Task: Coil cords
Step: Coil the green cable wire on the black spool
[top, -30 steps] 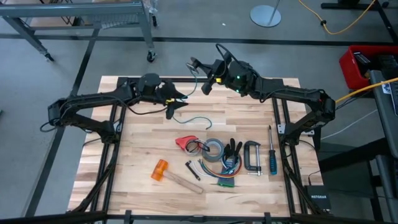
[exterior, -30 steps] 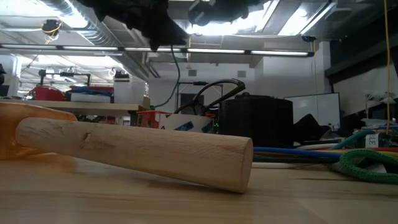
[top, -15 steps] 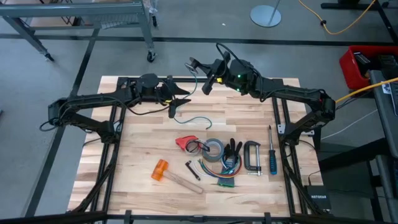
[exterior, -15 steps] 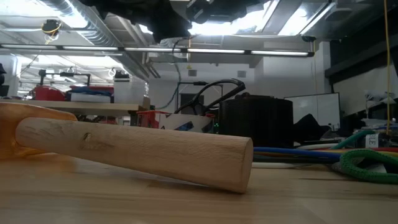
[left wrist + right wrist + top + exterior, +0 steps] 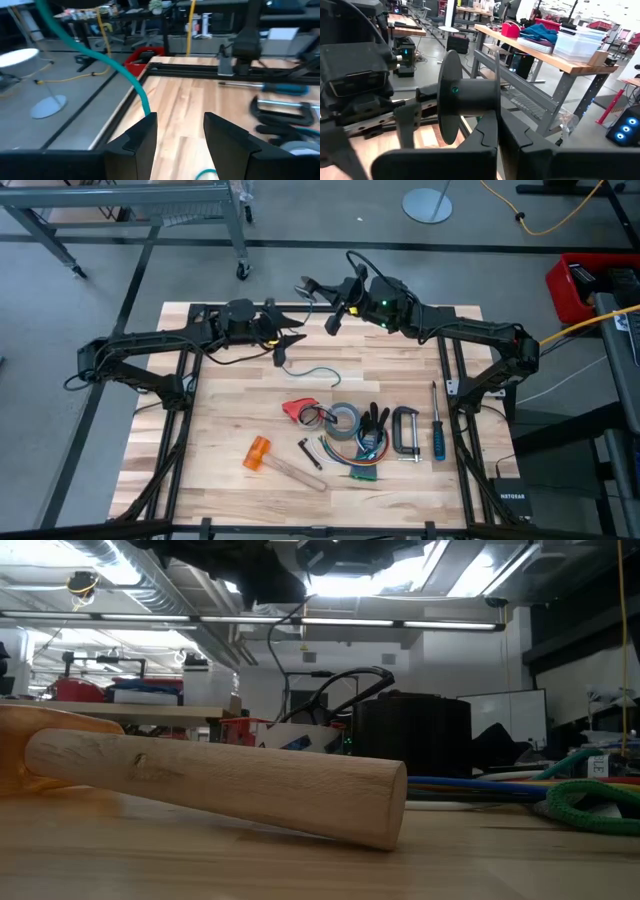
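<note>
High view, from the left: the left claw point(image 5: 283, 346) hangs over the far part of the counter point(image 5: 230, 420), its tip pointing toward the right arm. Its wrist view shows the two fingers point(image 5: 142, 137) standing apart, with the cord point(image 5: 131, 80) running down to the tip of the left one and out of sight behind it; whether they pinch it I cannot tell. From this claw the thin dark cord point(image 5: 312, 373) drops to the counter and lies there in a loose curve, just beyond the red-handled tool point(image 5: 297, 409). Nearer the front edge lies the hammer point(image 5: 272, 460) with its orange head. Toward the middle sit a roll of grey tape point(image 5: 345, 421), a small bundle of coloured wires point(image 5: 360, 469), a metal clamp point(image 5: 405, 430) and a blue-handled screwdriver point(image 5: 437, 430).

On the right, the right claw point(image 5: 330, 305) is raised over the far edge of the counter, close to the left one but apart from it. Its wrist view shows the fingers point(image 5: 487, 132) closed on the rim of a black spool point(image 5: 465, 95), held upright on its edge.

Low view shows the hammer's wooden handle point(image 5: 215, 780) across the front, both arms dark at the top edge.
</note>
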{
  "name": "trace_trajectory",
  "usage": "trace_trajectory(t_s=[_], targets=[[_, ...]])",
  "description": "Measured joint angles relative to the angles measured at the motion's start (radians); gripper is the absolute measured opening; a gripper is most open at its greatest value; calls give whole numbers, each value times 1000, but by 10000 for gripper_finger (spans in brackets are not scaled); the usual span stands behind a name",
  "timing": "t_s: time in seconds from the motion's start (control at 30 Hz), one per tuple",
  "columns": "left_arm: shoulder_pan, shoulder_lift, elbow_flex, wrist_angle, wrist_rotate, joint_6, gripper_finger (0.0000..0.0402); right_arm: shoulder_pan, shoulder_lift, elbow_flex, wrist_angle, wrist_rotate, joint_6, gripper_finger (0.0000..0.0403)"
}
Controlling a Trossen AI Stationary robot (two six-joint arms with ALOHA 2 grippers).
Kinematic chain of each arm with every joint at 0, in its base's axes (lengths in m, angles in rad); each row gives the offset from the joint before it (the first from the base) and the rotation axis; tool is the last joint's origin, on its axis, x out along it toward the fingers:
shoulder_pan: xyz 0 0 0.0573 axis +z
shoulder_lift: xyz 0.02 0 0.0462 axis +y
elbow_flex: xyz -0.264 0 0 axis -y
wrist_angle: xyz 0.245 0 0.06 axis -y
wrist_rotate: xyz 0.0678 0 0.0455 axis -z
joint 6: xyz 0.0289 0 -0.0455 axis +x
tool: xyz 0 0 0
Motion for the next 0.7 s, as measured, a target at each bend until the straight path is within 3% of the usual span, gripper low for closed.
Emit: trace_trajectory(t_s=[0.23,0.57,0.7], targets=[[0,0,0,-63,-102,32,155,0,0,0,-9,-1,3,1],[0,0,0,-87,-131,30,153,0,0,0,-3,-45,53,1],[0,0,0,-100,-135,30,130,0,0,0,-2,-63,56,1]])
